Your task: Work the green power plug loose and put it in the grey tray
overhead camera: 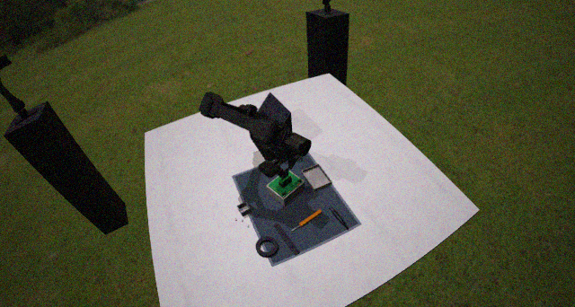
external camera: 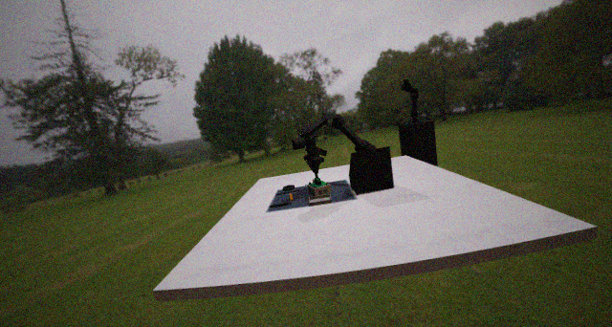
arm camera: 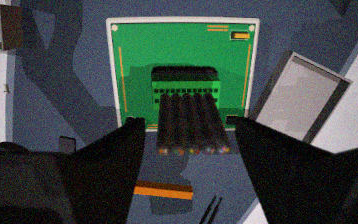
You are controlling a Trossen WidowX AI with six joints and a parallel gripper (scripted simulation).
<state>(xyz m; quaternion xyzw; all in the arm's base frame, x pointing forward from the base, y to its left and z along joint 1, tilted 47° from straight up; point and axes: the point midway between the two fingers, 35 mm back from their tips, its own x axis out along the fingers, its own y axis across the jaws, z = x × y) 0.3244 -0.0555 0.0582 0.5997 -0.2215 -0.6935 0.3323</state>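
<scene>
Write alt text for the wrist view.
Open gripper straddles dark wires on a green plug, fingers apart on both sides; the plug is on a green circuit board. A grey tray lies to the right, an orange-handled tool below.
</scene>
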